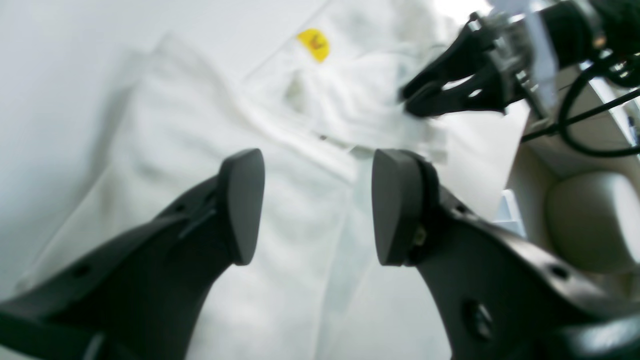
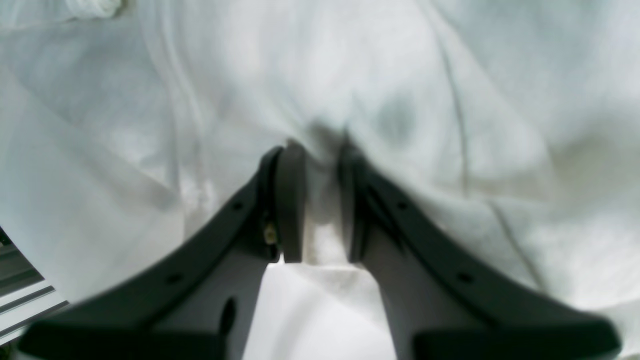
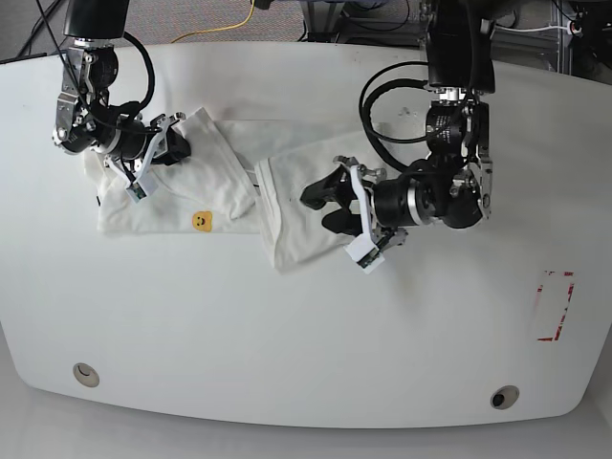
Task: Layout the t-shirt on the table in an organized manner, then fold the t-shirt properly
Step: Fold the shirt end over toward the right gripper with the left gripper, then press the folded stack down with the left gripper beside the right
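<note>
We see the t-shirt [image 3: 229,186] lying crumpled on the desk [image 3: 306,325], slack beneath both grippers. Our right gripper [image 2: 320,200] pinches a fold of the fabric, jaws narrow. Our left gripper [image 1: 317,205] hangs wide apart just above the shirt's other end, gripping nothing.

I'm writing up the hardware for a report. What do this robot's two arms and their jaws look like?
Both arms are black with silver metal sections at the wrist and loose black cables looping beside them. The left gripper and right gripper have the same build: two matte dark grey, curved plastic fingers with small round holes, each ending in a flat, smooth pad. A white block with a small dark part is mounted near each wrist.
</note>
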### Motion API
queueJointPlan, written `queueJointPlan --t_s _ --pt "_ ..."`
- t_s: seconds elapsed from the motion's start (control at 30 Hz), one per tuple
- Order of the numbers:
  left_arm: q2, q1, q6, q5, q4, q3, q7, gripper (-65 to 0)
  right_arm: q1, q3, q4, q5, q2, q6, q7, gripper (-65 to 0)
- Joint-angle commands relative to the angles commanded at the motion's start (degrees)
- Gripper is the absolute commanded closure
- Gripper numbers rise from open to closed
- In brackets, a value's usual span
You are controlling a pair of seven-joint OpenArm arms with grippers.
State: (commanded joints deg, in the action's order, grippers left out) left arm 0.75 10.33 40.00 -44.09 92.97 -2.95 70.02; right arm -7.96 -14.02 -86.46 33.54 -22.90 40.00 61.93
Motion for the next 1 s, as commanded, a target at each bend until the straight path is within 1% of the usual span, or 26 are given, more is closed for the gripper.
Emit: queueJointPlan --t_s 0.03,0.13,0.2,0.3,0.43,0.47,0.5,0.53,0.6,0.77,0.83,0.9,1.0 --pt "0.6 0.0 0.0 0.5 0.0 0.0 0.0 -32.9 0.0 0.0 0.0 0.0 0.0 0.0 0.0 -13.0" --pt "1.7 0.1 -1.5 2.5 0.0 -1.0 -0.1 -33.1 0.0 0.0 0.0 0.0 0.0 0.0 0.0 -13.0" --pt "2.1 0.2 -1.5 3.6 0.0 -1.7 -0.2 -33.2 0.0 0.0 0.0 0.0 0.0 0.0 0.0 -13.0" --pt "1.8 0.3 -1.7 5.1 0.0 -2.5 -0.3 -33.2 0.0 0.0 0.0 0.0 0.1 0.0 0.0 -13.0" --pt "1.2 0.3 -1.7 6.2 -0.1 -7.1 -0.4 -33.2 0.2 0.0 0.0 0.0 1.5 0.0 0.0 -13.0" --pt "0.3 0.3 -1.8 7.0 -0.2 -9.5 -1.0 -33.2 0.2 0.0 0.0 0.0 1.7 0.0 0.0 -13.0" --pt "-0.1 0.3 -1.8 7.8 -0.2 -10.6 -1.3 -33.2 0.2 0.0 0.0 0.0 1.8 0.0 0.0 -13.0" --pt "-0.5 0.3 -1.8 9.0 -0.2 -11.9 -1.6 -33.2 0.2 0.0 0.0 0.0 1.8 0.0 0.0 -13.0" --pt "-1.7 0.3 -1.8 12.7 -0.4 -14.9 -2.7 -33.2 0.2 0.0 0.0 0.0 1.9 0.0 0.0 -13.0" --pt "-4.8 0.3 -1.8 23.1 -1.7 -22.2 -5.3 -33.2 0.2 0.0 0.0 0.0 1.9 0.0 0.0 -13.0" --pt "-6.5 0.3 -1.8 26.3 -2.5 -24.1 -5.5 -33.2 0.2 0.0 0.0 0.0 2.0 0.0 0.0 -13.0" --pt "-7.7 0.3 -1.9 29.2 -3.1 -24.8 -5.5 -33.2 0.1 0.0 0.0 0.0 2.2 0.0 0.0 -13.0" --pt "-9.7 0.3 -3.9 34.2 -3.8 -25.2 -5.5 -33.2 0.1 0.0 0.0 0.0 2.5 0.0 0.0 -13.0"
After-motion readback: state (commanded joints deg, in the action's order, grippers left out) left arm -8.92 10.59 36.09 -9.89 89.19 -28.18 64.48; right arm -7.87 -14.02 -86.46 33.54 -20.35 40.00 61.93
